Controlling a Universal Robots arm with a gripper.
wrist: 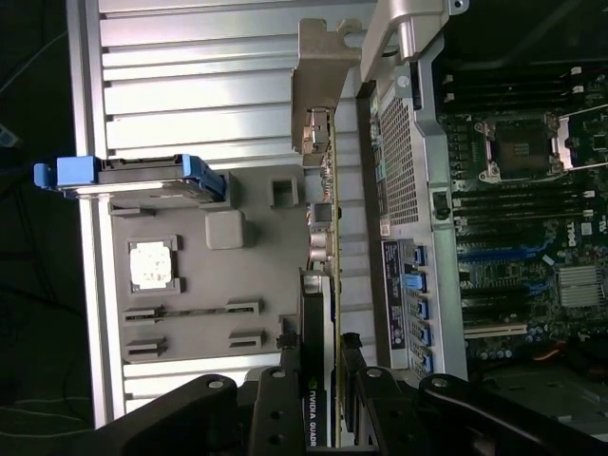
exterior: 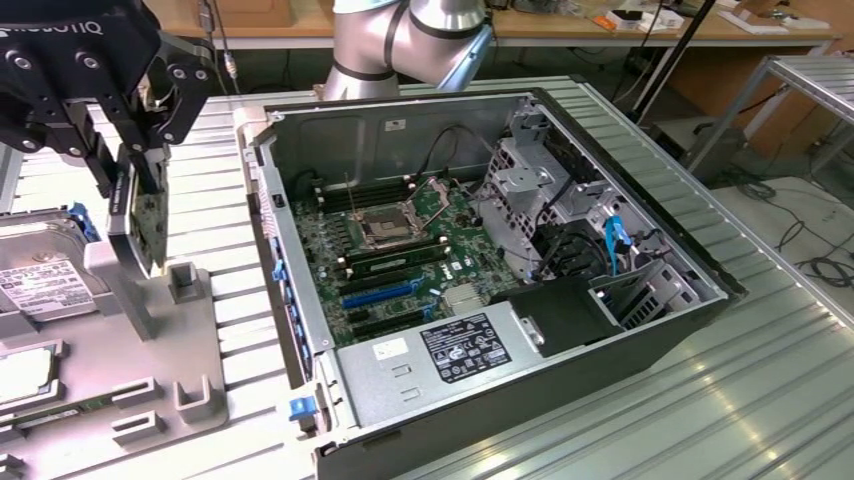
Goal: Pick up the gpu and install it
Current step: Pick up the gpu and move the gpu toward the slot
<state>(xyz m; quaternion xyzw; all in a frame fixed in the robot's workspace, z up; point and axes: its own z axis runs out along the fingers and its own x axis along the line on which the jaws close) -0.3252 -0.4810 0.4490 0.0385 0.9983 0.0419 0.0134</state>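
In the exterior view, the gpu [exterior: 138, 230] could slip or swing and bump the grey tray [exterior: 174, 340] under it, because the claw [exterior: 131, 165] held just its top edge. The card hung straight down from the claw, off to the exterior view's left of the open computer case [exterior: 400, 100].

In the wrist view, its metal end [wrist: 323, 81] could catch on the case wall [wrist: 399, 142] close beside it. The claw [wrist: 321, 380] was half shut, squeezing the gpu [wrist: 323, 247] between its fingers.

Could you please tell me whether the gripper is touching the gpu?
Touching. In the wrist view the gripper clamps the gpu, its fingers pressed on both faces.
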